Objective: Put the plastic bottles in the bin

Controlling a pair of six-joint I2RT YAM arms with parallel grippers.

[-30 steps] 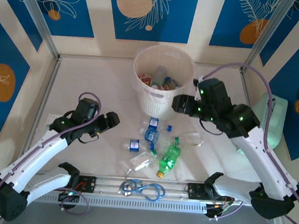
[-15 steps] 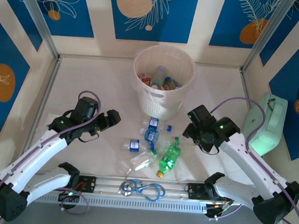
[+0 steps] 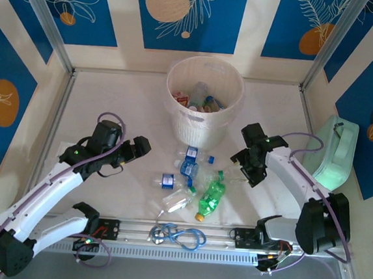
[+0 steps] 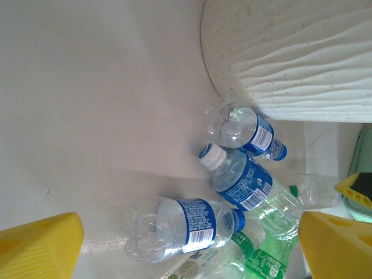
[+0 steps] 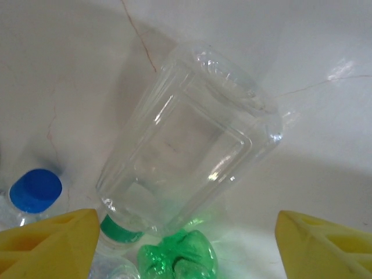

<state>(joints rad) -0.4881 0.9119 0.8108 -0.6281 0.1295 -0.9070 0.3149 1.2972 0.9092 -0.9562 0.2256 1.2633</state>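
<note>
The left fingers (image 4: 40, 247) gape wide, empty, over blue-labelled bottles (image 4: 180, 224) beside the bin (image 4: 290, 52); the right fingers (image 5: 49, 241) stand apart, empty, astride a clear bottle (image 5: 186, 145).

Bin (image 3: 201, 124), far centre of table (image 3: 111, 100), holding several bottles (image 3: 200, 96); further bottles (image 3: 211, 195) lying clustered on the table just before the bin; cable loop (image 3: 178, 230) at near edge, before that cluster; case (image 3: 332, 152) at right edge, well apart from bottles.
</note>
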